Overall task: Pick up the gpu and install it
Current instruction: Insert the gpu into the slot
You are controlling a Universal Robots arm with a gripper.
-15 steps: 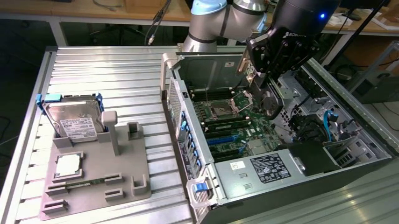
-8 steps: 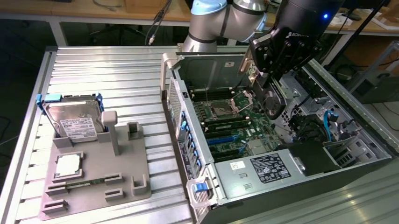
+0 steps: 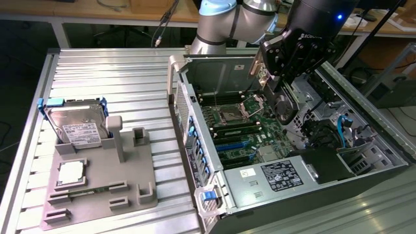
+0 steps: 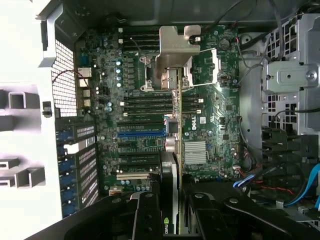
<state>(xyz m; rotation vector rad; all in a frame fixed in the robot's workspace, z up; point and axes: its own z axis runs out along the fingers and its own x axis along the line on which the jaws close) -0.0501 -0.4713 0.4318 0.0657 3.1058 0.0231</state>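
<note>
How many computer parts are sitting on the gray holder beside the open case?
3. A hard drive leans upright at the far end of the gray holder, a square processor chip lies flat nearer the camera, and a thin RAM stick lies nearest.

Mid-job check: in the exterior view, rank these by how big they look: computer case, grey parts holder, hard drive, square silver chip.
1. computer case
2. grey parts holder
3. hard drive
4. square silver chip
No close calls.
</note>
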